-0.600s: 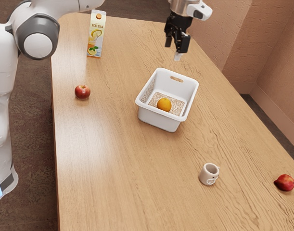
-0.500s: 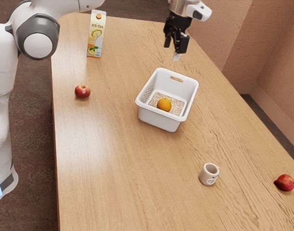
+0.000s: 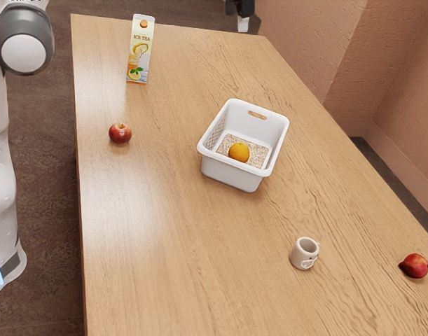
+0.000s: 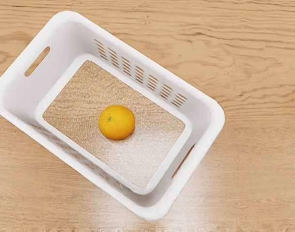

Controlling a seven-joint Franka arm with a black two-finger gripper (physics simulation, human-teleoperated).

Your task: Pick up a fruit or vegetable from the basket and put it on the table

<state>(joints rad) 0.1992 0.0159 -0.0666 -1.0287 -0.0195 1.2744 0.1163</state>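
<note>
Read "ICE TEA" on tall, boxy carton (image 3: pixel 140 52), far out toward exterior view's left. Found round, dimpled orange (image 4: pixel 117 122) sitting inside white, slotted basket (image 4: pixel 215 116), on speckled base. Spotted shiny red apple (image 3: pixel 120 134) left of basket, plus smooth beige mug (image 3: pixel 302 259) and reddish fruit (image 3: pixel 415 266) near right, on wood-grain table (image 3: pixel 157 266). Caught gripper (image 3: pixel 242 15) way far, cut off; couldn't tell wide or narrow, tbh.

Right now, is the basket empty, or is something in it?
Not empty: the basket holds an orange, seen on its floor inside the white walls in both views.
</note>
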